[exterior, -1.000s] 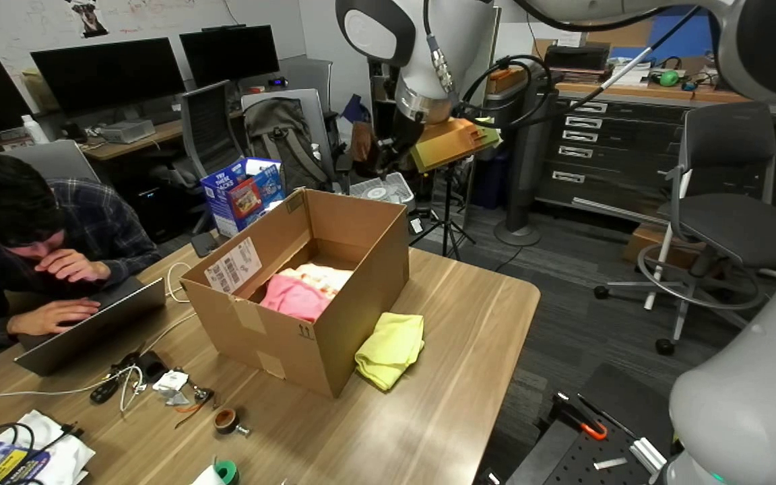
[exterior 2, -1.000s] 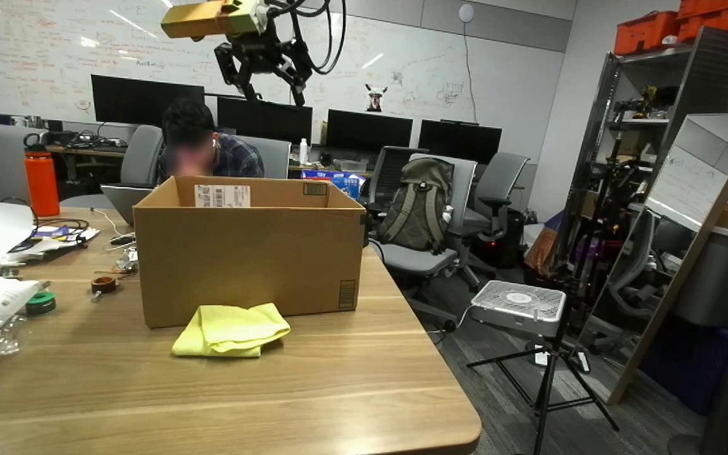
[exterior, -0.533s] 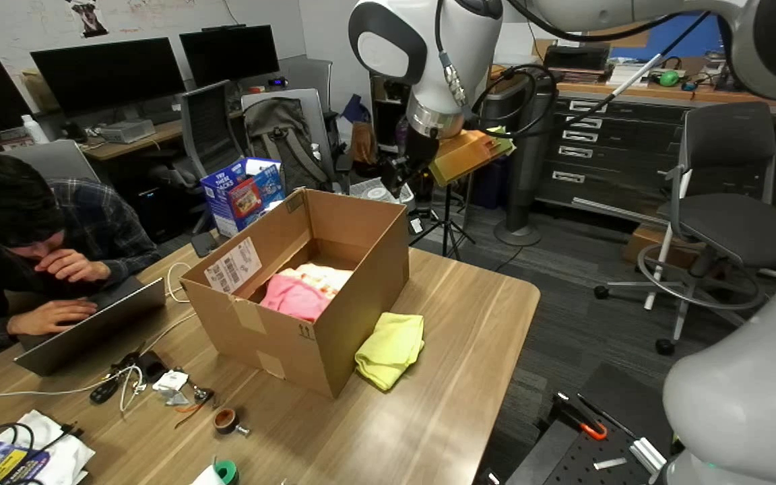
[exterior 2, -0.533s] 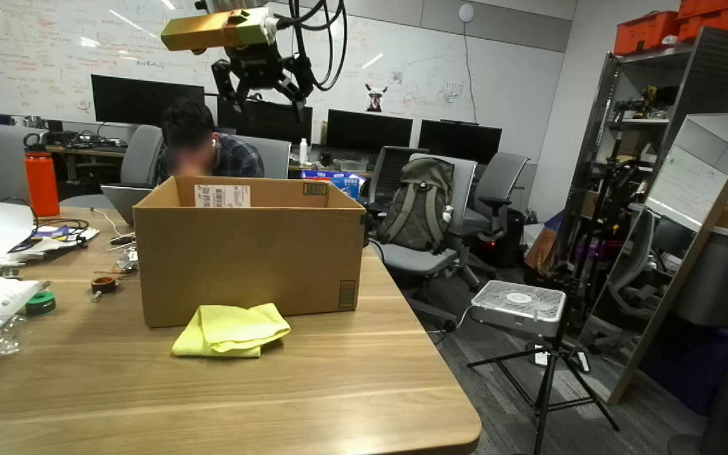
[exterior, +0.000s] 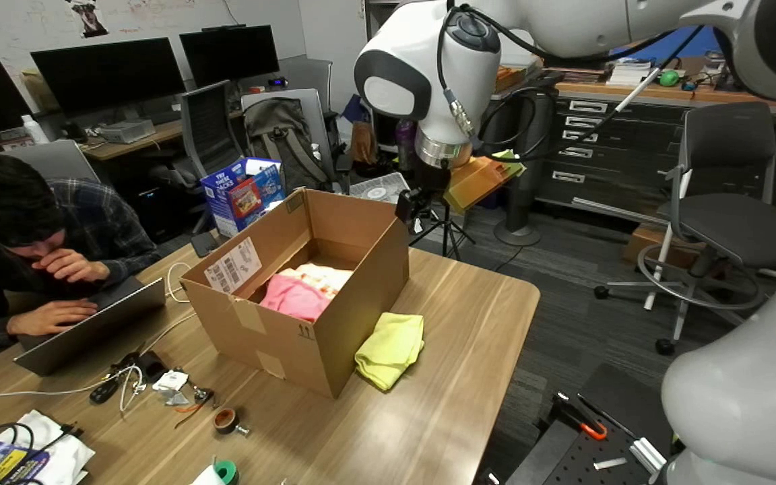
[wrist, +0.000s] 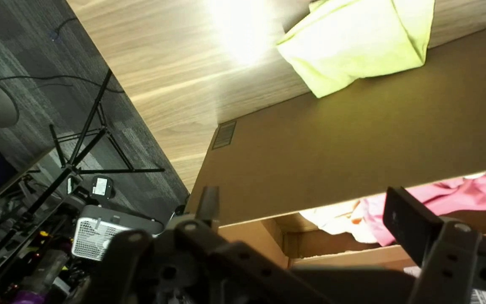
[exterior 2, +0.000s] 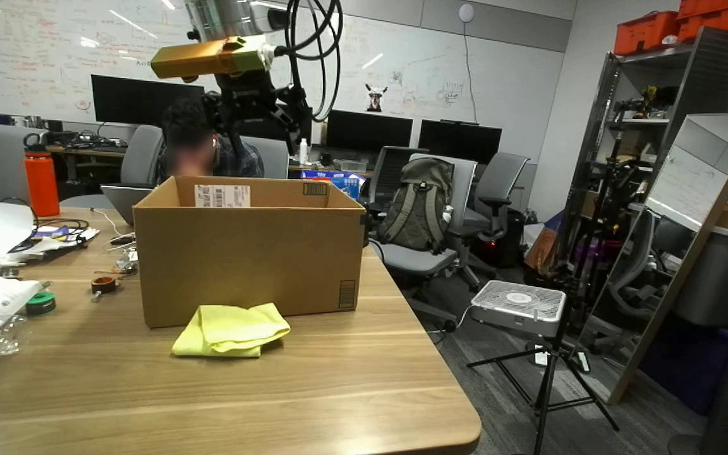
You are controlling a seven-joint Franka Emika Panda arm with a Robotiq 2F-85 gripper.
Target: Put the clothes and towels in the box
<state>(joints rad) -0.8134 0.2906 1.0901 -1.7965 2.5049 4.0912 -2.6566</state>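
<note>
- Box (exterior: 364, 303) with pink cloth (exterior: 294, 300) and cream cloth (exterior: 324, 276) inside: apparently done.
- Yellow cloth (exterior: 391, 349) outside the box, just beside its long wall, on the box's tabletop (exterior: 472, 289): left to do, seemingly the only loose one in sight.
- Pincer (wrist: 303, 209) above the box's rim, jaws spread wide, gripping nothing.
- Looks mostly finished; needs a pick from beside the box, then a release inside it.
- Deeper contents of the box: hidden, cannot tell about buried cloths.
</note>
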